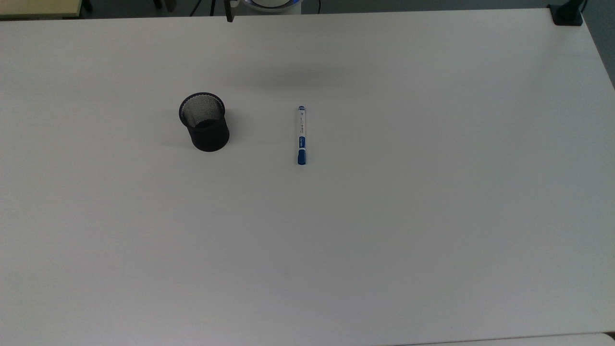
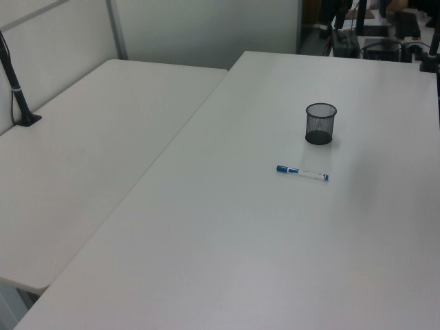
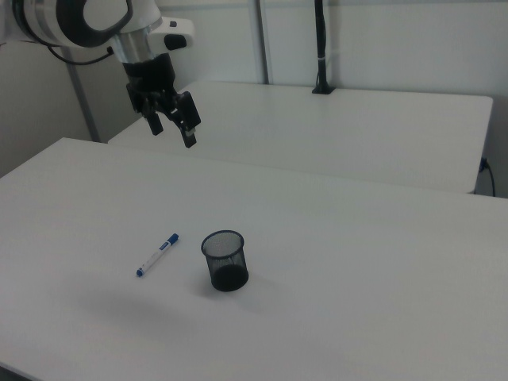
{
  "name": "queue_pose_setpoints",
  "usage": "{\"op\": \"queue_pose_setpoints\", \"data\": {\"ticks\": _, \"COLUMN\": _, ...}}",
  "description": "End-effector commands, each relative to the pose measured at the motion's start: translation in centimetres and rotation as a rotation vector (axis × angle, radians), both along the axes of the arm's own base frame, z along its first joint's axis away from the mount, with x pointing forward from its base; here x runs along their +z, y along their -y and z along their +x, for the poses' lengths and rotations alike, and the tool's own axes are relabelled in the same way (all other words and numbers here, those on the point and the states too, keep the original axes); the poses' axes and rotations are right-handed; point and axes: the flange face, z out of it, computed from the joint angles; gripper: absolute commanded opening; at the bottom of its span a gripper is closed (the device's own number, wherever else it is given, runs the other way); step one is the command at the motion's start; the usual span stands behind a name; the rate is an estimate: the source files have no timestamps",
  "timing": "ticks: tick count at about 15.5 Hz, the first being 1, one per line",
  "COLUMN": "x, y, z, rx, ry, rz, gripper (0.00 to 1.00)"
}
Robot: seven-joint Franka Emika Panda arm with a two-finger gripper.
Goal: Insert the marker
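Bare white table [image 1: 336,250] nearest the lens in the top view, nothing on the near stretch. Farther in, marker [image 1: 301,135] lying flat, long axis running toward and away from the camera, blue cap at the near end, small blue tip at the far end. Black mesh cup [image 1: 203,121] upright, off to the top view's left of the marker, well apart from it, mouth open and seemingly nothing inside.

Same pair in the left view: marker [image 2: 302,172] lying crosswise in front of the cup [image 2: 321,123], not touching. Second table [image 2: 89,137] butted alongside on the left view's left.

Right view: marker [image 3: 157,254] on the right view's left of the cup [image 3: 225,259], near but clear of it. Gripper [image 3: 170,125] hanging high above the table, well behind and above the marker, pointing down. Fingers [image 3: 189,127] spread apart, nothing between them.

Step in hand, by judgement: the very start, reach not yet made, marker untouched, cup unfilled.

Next move likely calls for: travel over the marker, wrist turned so the fingers straddle the barrel across its width, descent to just above the tabletop, close on the white mid-barrel. After that, lift, tip the marker upright, carry over the cup mouth, lower in, release. Slim barrel flat on a hard top: little margin for finger height; light cup apt to tip if clipped.
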Motion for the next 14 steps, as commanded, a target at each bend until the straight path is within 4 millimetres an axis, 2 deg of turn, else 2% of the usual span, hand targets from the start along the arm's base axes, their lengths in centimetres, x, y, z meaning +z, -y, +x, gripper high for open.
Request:
{"op": "queue_pose_setpoints", "data": {"ticks": 1, "x": 0.04, "y": -0.36, "z": -0.2, "rx": 0.002, "ry": -0.019, "rz": 0.004, "gripper": 1.0}}
{"op": "queue_pose_setpoints", "data": {"ticks": 10, "x": -0.14, "y": -0.53, "z": -0.21, "rx": 0.007, "ry": -0.02, "rz": 0.004, "gripper": 1.0}}
{"op": "queue_pose_setpoints", "data": {"ticks": 14, "x": -0.48, "y": -0.47, "z": -0.28, "rx": 0.077, "ry": -0.032, "rz": -0.001, "gripper": 1.0}}
